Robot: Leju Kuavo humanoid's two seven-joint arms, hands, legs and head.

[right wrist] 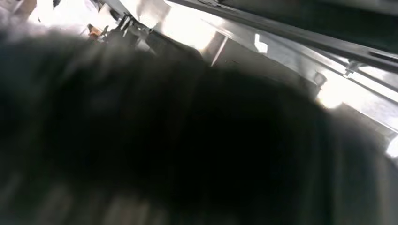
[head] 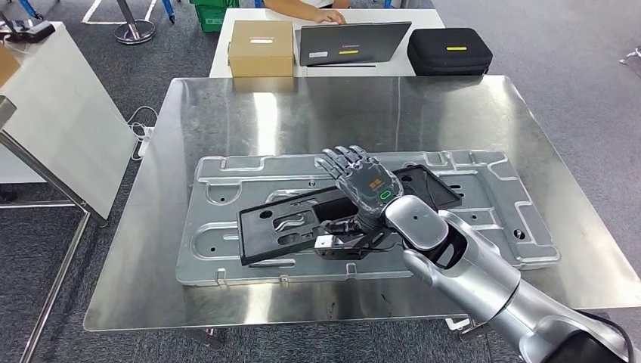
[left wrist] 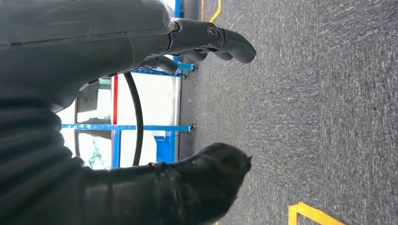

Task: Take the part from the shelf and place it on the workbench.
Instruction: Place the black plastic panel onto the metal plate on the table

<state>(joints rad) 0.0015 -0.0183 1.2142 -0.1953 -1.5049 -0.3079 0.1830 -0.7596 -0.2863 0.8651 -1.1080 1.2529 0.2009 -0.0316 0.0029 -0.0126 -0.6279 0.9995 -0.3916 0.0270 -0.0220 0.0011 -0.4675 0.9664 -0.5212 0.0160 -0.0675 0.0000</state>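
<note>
Now we see the right hand (head: 361,198) over the black part (head: 302,223) lying on the metal plate (head: 484,219), fingers spread above; thumb contact unclear; lifting crooked could drag it off; left hand (left wrist: 141,93) hangs loosely spread.

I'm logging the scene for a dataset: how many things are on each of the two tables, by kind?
Black plastic part: 1
Silver metal panel: 1
Cardboard box: 1
Laptop: 1
Black case: 1
Total: 5
</note>
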